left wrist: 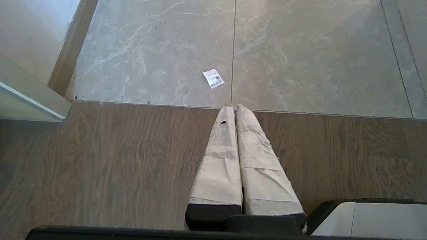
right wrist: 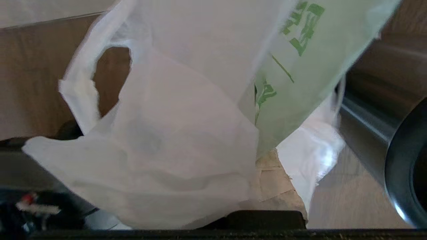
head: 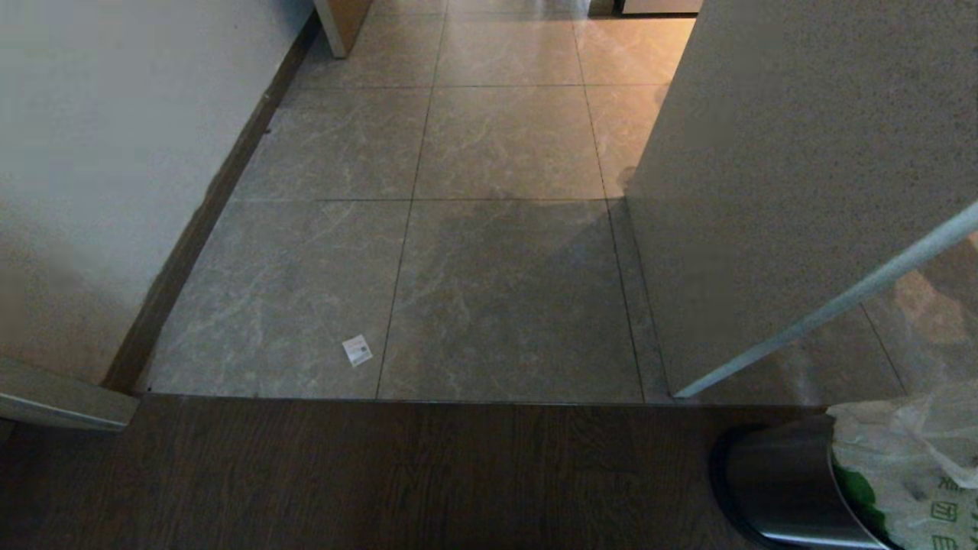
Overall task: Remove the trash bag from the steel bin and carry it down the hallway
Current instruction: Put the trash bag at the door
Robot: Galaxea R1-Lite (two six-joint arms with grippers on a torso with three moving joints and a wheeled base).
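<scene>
Thin, limp bag [right wrist: 173, 133] drapes over the right gripper [right wrist: 270, 186], fingers clamped on its film, beside the bin [right wrist: 377, 133]. Probably light, slippery, tearable; gathered handle loops would grip safer. Left gripper [left wrist: 232, 108] idle, fingers together.

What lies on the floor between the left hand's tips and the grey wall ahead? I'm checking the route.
In the left wrist view, only a small white printed slip lies on the tiles beyond the left hand.
</scene>
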